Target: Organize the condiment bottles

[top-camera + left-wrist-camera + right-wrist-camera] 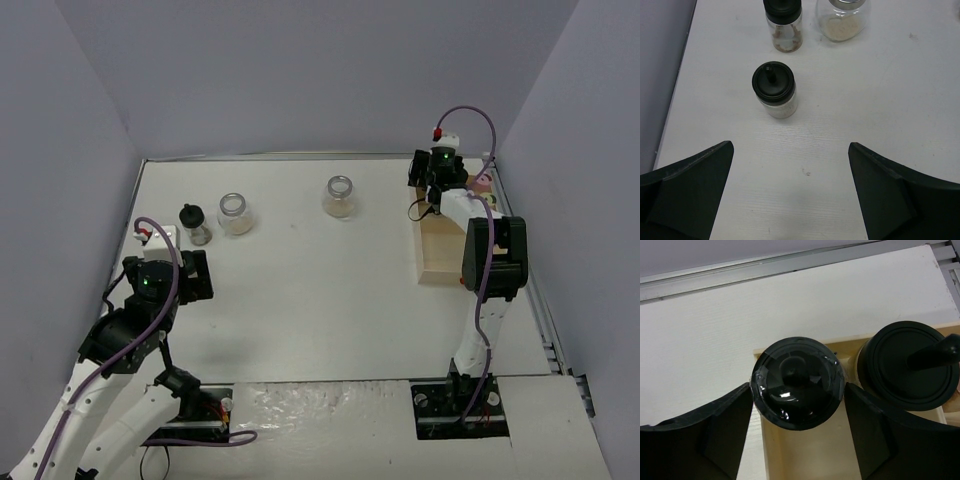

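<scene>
A black-capped condiment bottle (797,389) stands in the corner compartment of the pale wooden tray (766,445). My right gripper (797,387) straddles its cap, fingers just off either side, open. A second black-capped jar (910,365) stands in the same compartment. My left gripper (790,145) is wide open over bare table, a short way before a black-capped jar (774,90). Beyond it stand another black-capped jar (783,25) and a silver-rimmed jar (842,20). From above, the right gripper (432,180) hangs over the tray's far end (440,255). The left gripper (188,272) is at the near left.
A second silver-rimmed jar (340,196) stands alone at the back middle, with the other silver-rimmed jar (236,213) and a black-capped jar (195,225) at back left. A pink cap (483,183) shows by the tray's far right. Walls enclose the table on three sides.
</scene>
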Available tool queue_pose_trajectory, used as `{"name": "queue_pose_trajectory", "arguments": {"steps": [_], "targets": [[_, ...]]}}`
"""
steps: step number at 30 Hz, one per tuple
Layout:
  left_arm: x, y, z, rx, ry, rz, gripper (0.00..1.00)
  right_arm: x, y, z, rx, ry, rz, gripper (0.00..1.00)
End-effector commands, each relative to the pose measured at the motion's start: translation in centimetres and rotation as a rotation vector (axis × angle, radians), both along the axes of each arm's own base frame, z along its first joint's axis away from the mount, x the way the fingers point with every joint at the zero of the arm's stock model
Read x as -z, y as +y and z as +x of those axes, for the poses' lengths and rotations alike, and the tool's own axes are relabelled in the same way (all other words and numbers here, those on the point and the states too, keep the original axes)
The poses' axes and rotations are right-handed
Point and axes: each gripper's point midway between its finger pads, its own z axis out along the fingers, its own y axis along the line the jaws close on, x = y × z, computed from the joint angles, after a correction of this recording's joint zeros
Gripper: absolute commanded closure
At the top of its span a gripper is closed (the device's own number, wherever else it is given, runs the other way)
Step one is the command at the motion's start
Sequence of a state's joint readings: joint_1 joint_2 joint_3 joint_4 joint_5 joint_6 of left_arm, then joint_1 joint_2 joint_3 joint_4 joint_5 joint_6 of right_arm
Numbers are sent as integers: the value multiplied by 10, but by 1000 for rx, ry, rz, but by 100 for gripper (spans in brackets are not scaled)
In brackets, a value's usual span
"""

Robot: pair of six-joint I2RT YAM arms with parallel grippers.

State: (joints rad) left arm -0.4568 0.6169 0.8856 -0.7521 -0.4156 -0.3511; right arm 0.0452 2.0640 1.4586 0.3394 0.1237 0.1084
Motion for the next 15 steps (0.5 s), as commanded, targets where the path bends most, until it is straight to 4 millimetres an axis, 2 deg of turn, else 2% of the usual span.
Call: {"name": "queue_pose_trajectory", "arguments": {"steps": [1,5,7,10,12,15], "targets": [[-11,-3,10,-1,-43,-12,3,-64,3,9,1,-146,31,26],[-12,-3,10,-1,-47,-14,3,-79,4,-1,0,-150,34,19],[-12,-3,9,-2,-47,-14,3,-94,5,-11,-1,-159,35,17],[-12,-2,9,-6,-49,-14,3,-123,8,-30,-8,-180,49,13],[-12,-1,10,-15,-48,-16,3,-140,9,-45,-14,-189,63,6],[-10,1,11,-39,-40,-10,3,-163,15,-79,-35,-177,102,1]]}}
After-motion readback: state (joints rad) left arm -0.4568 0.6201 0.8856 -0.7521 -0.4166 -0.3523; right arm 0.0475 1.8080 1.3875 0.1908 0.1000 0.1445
